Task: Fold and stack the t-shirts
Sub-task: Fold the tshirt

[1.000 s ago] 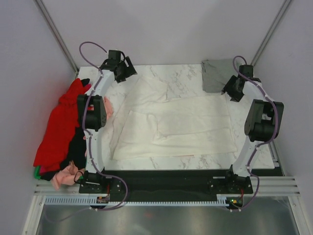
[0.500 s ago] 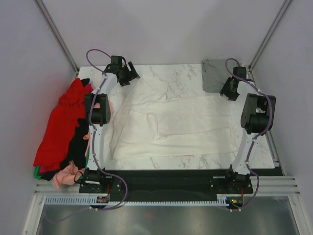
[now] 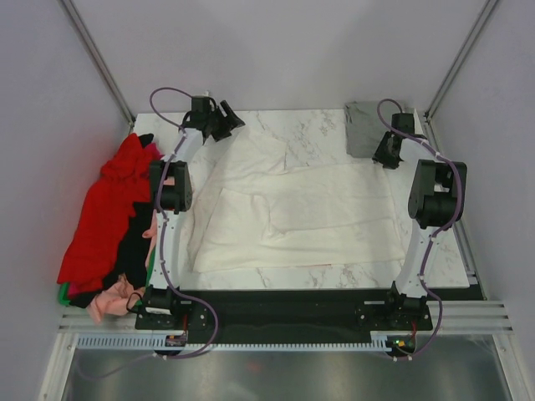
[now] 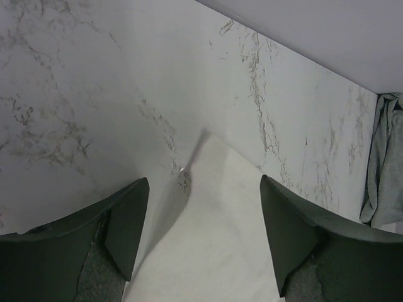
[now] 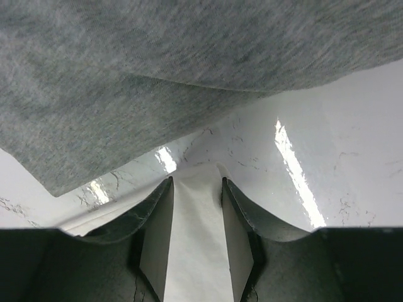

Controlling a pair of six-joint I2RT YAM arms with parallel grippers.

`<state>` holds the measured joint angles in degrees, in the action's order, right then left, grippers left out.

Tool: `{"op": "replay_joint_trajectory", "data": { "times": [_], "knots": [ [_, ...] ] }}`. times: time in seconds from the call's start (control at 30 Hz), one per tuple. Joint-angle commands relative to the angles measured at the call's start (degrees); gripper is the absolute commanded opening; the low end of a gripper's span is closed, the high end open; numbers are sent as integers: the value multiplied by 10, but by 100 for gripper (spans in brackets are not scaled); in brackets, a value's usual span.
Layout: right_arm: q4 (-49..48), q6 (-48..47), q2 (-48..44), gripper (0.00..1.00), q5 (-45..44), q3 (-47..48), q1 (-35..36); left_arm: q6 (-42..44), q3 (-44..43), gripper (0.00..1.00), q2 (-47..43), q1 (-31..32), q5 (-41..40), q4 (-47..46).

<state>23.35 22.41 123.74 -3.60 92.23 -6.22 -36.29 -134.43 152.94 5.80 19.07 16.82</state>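
A large white t-shirt (image 3: 318, 209) lies spread over the middle of the marble table. My left gripper (image 3: 230, 119) is at its back left corner, open; in the left wrist view the shirt's corner (image 4: 214, 239) lies on the table between the wide-apart fingers of that gripper (image 4: 203, 182). My right gripper (image 3: 383, 157) is at the shirt's back right corner. In the right wrist view it (image 5: 196, 182) is closing on a fold of the white cloth (image 5: 195, 245). A grey t-shirt (image 3: 364, 127) lies just beyond it and fills the top of the right wrist view (image 5: 126, 75).
A heap of shirts hangs over the table's left edge: red (image 3: 104, 209), black (image 3: 132, 251), pink (image 3: 109, 301), a bit of green (image 3: 63, 292). The grey shirt's edge also shows at the right of the left wrist view (image 4: 381, 163). Walls close in behind and beside.
Both grippers have moved down toward the table, the left one also a little right, the right one closer to the grey shirt. The white shirt lies much as before.
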Motion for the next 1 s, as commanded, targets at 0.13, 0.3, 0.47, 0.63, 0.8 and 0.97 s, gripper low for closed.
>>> {"op": "replay_joint_trajectory", "data": {
  "times": [0.13,0.3,0.47,0.63,0.8,0.97],
  "knots": [
    [-16,-12,-5,41,-26,-1,0,-54,-7,72,45,10,39,-19],
    [-16,-16,-4,37,-33,4,-1,-55,-9,71,47,16,42,-28],
    [-15,-25,-1,33,-44,6,-1,-60,-7,64,46,18,38,-29],
    [-14,-26,4,24,-38,8,0,-58,-11,42,48,25,33,-28],
    [-14,-26,5,9,-34,11,-1,-60,-19,14,51,25,26,-29],
    [-8,-31,-3,0,-28,23,-1,-58,-26,2,32,24,26,-26]
  ]
}}
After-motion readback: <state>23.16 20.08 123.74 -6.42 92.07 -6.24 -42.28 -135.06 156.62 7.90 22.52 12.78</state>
